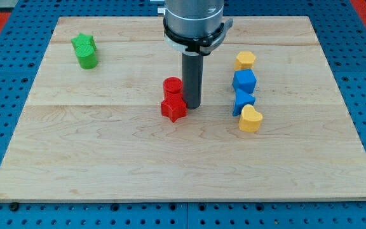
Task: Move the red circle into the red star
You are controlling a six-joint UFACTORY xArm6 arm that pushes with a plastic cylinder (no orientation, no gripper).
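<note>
**Red circle rests against the red star at mid-board**

Nearest the view's bottom, the wooden board lies bare. At the centre sits the red star, glossy and lobed, and touching it just behind is the red circle, a short round cylinder of the same red. The arm has no gripper and holds nothing; its dark rod stands upright with the tip just right of both red blocks. At right run a yellow heart, two blue blocks and a yellow hexagon. Far upper left stand green blocks. No writing is legible.
</note>
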